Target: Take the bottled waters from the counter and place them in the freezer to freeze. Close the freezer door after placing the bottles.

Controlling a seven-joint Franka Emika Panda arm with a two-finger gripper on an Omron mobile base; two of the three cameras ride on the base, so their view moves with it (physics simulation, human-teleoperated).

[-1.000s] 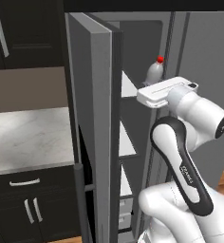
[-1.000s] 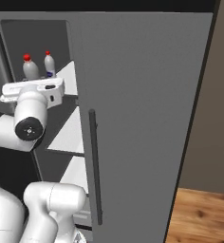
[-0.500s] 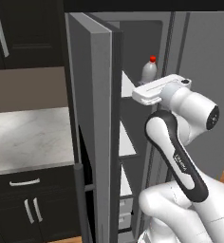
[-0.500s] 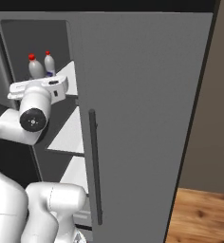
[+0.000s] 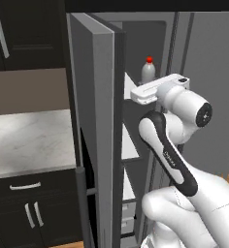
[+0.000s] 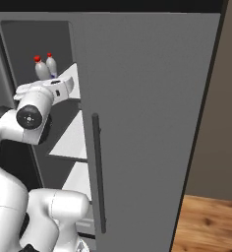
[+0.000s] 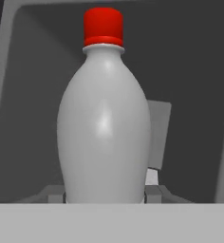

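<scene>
Red-capped bottled water [image 7: 103, 128], no label readable, stands upright pinched in the gripper [image 7: 104, 197] inside the freezer [image 6: 34, 44], beside a second bottle [image 6: 51, 64].

Glossy plastic bottle [image 7: 104, 128], matt grey freezer door [image 5: 94, 121], veined marble counter [image 5: 29, 140].

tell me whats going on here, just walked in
A white robot arm is loading bottled waters into the open freezer. Its gripper is shut on one red-capped water bottle, held upright at the top shelf. The right base view shows two bottles there, the held one and a second bottle just behind it. The freezer door stands open, so closing it is not yet done.
</scene>
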